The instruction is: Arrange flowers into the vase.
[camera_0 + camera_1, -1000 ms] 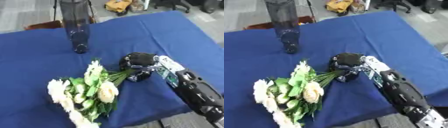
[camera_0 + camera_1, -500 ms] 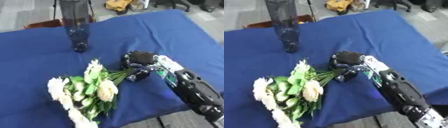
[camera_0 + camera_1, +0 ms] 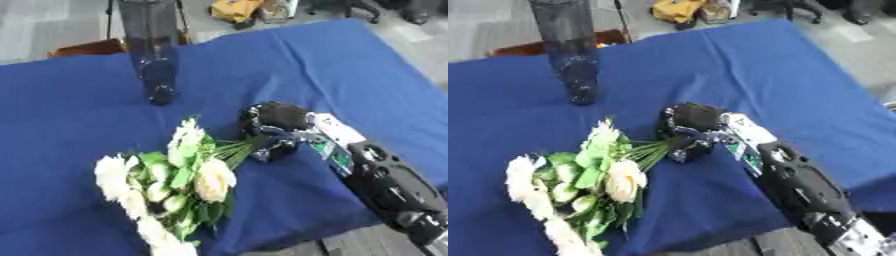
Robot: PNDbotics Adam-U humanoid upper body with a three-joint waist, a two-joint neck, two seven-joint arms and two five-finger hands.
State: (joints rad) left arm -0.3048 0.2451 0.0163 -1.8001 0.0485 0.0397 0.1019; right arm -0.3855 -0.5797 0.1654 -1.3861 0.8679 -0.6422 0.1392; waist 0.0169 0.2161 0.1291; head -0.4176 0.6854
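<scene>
Left eye view: we see the right hand (image 3: pixel 273 120), fingers clenched on the flowers' (image 3: pixel 179 177) stems, ready to lift them toward the vase (image 3: pixel 150 45) by the table's (image 3: pixel 350 65) far edge.

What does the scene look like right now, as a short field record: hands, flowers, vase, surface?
right hand: at the stem end of the bouquet, fingers curled round the stems
left hand: not in view
flowers: one bunch of white blooms with green leaves, lying on the cloth, blooms toward the near left edge, stems pointing to the right hand
vase: tall, dark, see-through, upright at the far side, apart from the flowers, no flowers in it
surface: blue cloth over the table
task state: flowers not yet in the vase
</scene>
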